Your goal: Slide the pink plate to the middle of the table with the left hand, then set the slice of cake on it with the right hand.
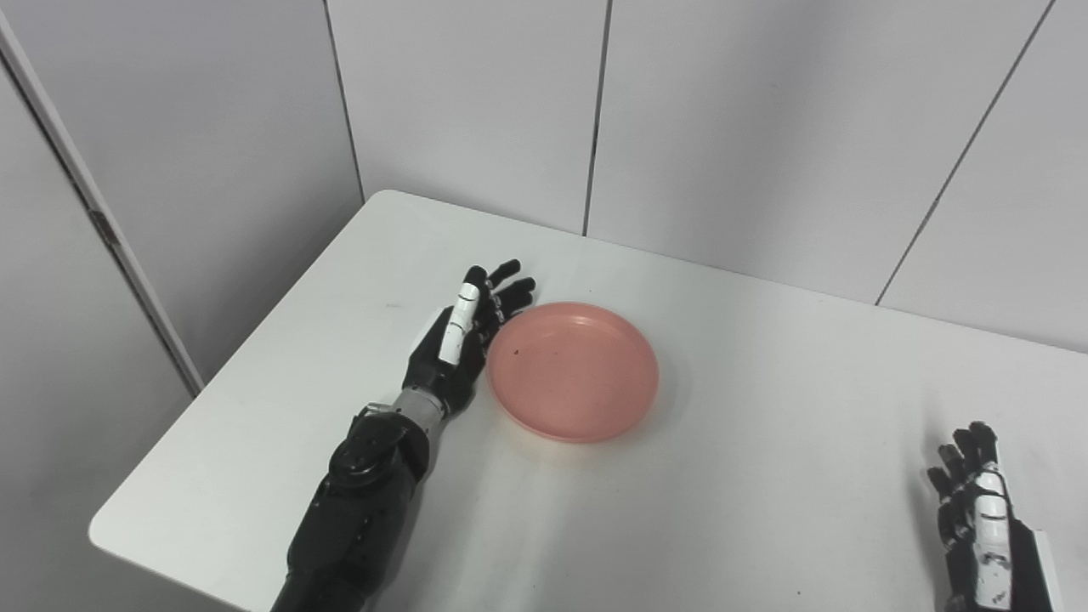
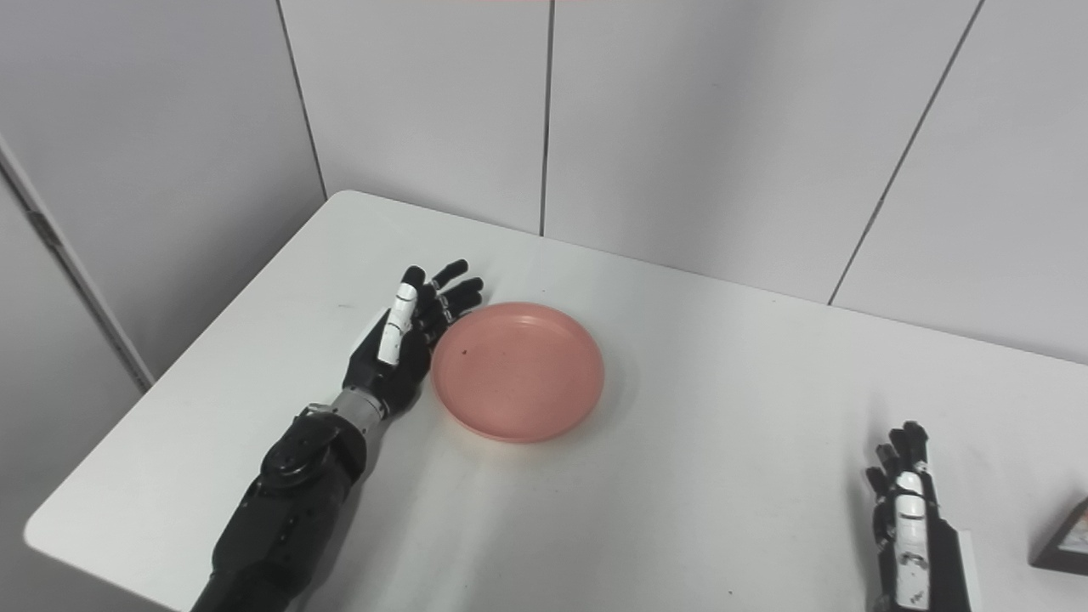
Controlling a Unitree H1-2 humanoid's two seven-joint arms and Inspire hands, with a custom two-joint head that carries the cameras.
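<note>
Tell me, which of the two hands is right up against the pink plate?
The left hand, open and lying along the pink plate at its left rim. The right hand waits far off near the picture's right edge, close to a dark-edged object.

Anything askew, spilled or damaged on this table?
Nothing is spilled or broken. The pink plate sits flat and empty apart from a few dark specks inside it. The left robot hand rests open against its left rim; the right robot hand waits, fingers apart.

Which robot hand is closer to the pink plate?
Left. The left robot hand lies against the pink plate's left rim; the right robot hand waits far off, near the picture's right edge.
</note>
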